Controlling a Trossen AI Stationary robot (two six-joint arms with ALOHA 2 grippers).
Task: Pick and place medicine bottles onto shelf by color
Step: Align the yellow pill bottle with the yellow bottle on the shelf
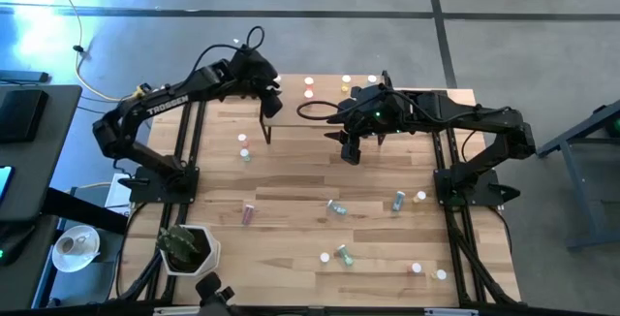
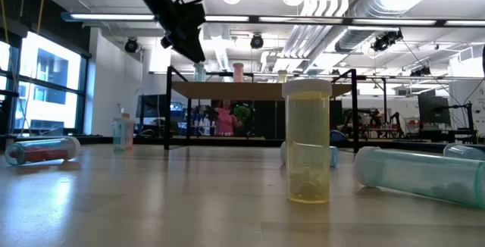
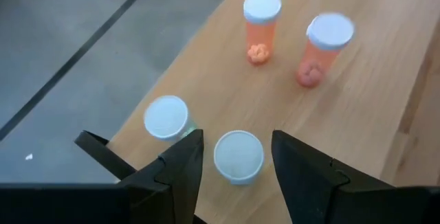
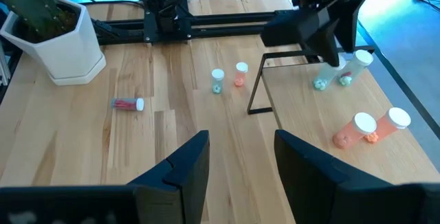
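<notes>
Left pincer (image 3: 234, 165) hangs spread over a white-capped bottle (image 3: 238, 157) at the shelf's (image 3: 357, 107) far-left corner, near its edge. Right pincer (image 4: 237, 159), spread, hovers above open counter (image 4: 206, 124) beside the shelf.

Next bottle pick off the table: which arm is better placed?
Right. The right hand is open and empty over the table, and the teal bottle lies on its side. The left hand is at the shelf, straddling a white-capped bottle.
</notes>
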